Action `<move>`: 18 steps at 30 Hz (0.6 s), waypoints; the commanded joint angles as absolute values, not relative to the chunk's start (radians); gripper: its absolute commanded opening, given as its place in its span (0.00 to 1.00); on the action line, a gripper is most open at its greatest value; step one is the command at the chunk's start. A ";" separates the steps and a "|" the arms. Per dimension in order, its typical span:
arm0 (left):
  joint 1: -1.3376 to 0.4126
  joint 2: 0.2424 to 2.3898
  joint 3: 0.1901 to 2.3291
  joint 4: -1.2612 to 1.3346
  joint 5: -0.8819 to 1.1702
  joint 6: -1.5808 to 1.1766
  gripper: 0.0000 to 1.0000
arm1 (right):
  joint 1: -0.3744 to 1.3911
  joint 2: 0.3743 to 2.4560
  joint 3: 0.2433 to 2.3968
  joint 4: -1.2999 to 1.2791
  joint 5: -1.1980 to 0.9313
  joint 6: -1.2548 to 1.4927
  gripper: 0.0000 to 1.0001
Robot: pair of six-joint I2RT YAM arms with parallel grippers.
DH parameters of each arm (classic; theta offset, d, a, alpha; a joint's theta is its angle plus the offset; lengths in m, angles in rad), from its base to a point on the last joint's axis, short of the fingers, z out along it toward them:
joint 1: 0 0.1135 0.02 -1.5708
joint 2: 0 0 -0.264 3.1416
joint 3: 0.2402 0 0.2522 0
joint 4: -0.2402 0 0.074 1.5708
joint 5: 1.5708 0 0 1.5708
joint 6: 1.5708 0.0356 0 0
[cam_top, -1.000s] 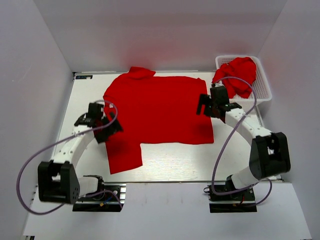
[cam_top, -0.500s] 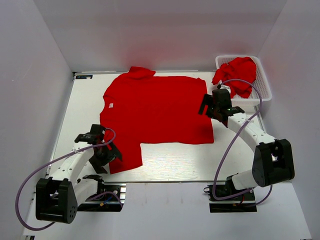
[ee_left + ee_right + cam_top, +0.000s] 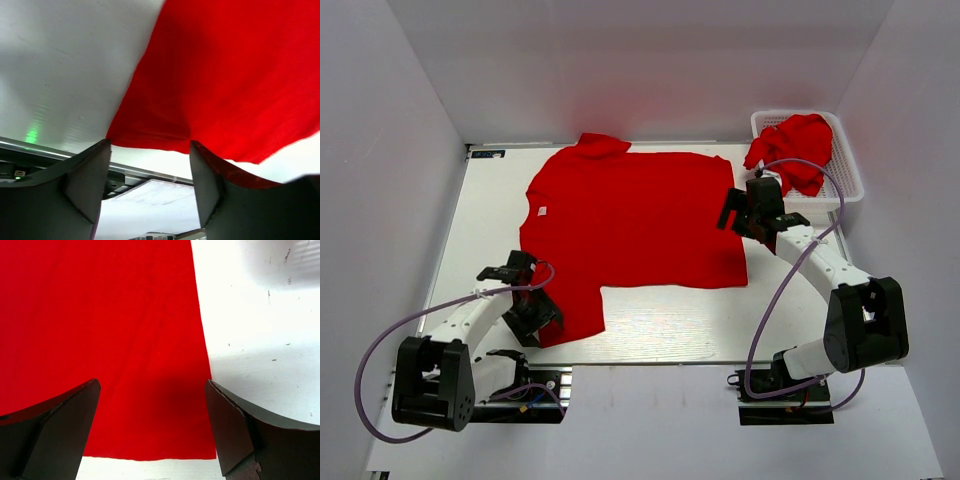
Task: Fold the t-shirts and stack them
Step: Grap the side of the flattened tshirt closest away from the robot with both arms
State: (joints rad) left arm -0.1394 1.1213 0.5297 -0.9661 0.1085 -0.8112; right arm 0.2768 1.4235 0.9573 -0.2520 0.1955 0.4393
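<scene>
One red t-shirt [image 3: 635, 220] lies spread flat on the white table, with its white neck tag [image 3: 542, 211] at the left. My left gripper [image 3: 538, 315] is open at the near end of the near sleeve. In the left wrist view its jaws [image 3: 150, 185] hold nothing, and the sleeve [image 3: 225, 85] ends just beyond the tips, with cloth lying against the right finger [image 3: 206, 182]. My right gripper [image 3: 731, 212] is open over the shirt's right edge. In the right wrist view its jaws [image 3: 152, 430] straddle the shirt's corner [image 3: 125, 340]. A second red shirt [image 3: 798, 148] lies crumpled in the basket.
The white lattice basket [image 3: 847, 170] stands at the back right corner of the table. The table's near metal edge [image 3: 60, 152] runs close under my left gripper. White walls enclose the table on three sides.
My left arm has swung from the shirt's left side toward the near edge, and its gripper now sits at the near sleeve's end. My right gripper shifted slightly right, and the neck tag is uncovered.
</scene>
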 commanded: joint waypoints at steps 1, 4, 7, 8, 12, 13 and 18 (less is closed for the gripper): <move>-0.150 1.149 0.531 -0.951 0.069 -0.839 0.73 | 0.272 1.408 0.956 -0.221 0.189 0.453 0.90; -0.160 1.192 0.531 -0.937 0.069 -0.850 0.67 | 0.265 1.398 0.951 -0.233 0.193 0.448 0.90; -0.169 1.212 0.520 -0.899 0.069 -0.850 0.60 | 0.267 1.353 0.931 -0.281 0.213 0.466 0.90; -0.169 1.221 0.494 -0.870 0.069 -0.850 0.53 | 0.264 1.329 0.898 -0.284 0.207 0.469 0.90; -0.169 1.232 0.476 -0.844 0.043 -0.850 0.27 | 0.264 1.282 0.844 -0.313 0.161 0.442 0.90; -0.169 1.232 0.485 -0.835 0.034 -0.850 0.06 | 0.265 1.260 0.839 -0.327 0.152 0.434 0.90; -0.169 1.181 0.494 -0.816 0.034 -0.815 0.00 | 0.265 1.242 0.792 -0.434 0.097 0.449 0.90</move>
State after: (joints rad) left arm -0.1635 1.2003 0.5213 -0.9546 0.0963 -0.8310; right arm 0.2684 1.2575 0.8112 -0.3527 0.1452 0.4400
